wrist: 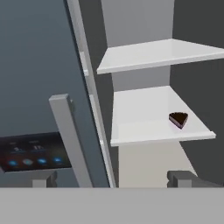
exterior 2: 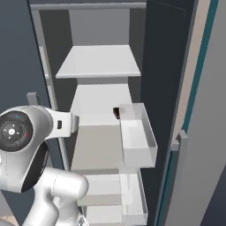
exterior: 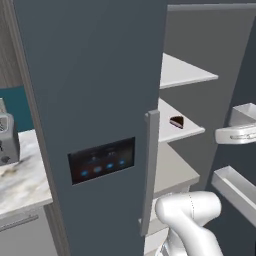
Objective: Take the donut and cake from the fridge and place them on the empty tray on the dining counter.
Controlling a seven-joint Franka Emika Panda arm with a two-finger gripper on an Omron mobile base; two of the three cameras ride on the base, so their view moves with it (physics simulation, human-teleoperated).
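The fridge (exterior: 95, 90) stands with its left door shut and its right side open, showing pale shelves. The cake (wrist: 178, 119), a small dark wedge with a pink layer, lies near the right front of the middle shelf (wrist: 148, 118); it also shows as the cake (exterior: 176, 121) and the cake (exterior 2: 116, 113), half hidden by a door bin. My gripper (wrist: 113, 179) is open, its fingertips (wrist: 183, 178) wide apart, in front of the fridge, below the cake's shelf and well short of the cake. The donut is hidden. The tray and the dining counter are out of view.
A grey vertical handle (wrist: 70, 135) on the shut door stands close on the gripper's left. Clear door bins (exterior 2: 137, 134) hang on the open right door, next to the shelves. A toaster (exterior: 6, 135) sits on a marble counter (exterior: 22, 177) left of the fridge.
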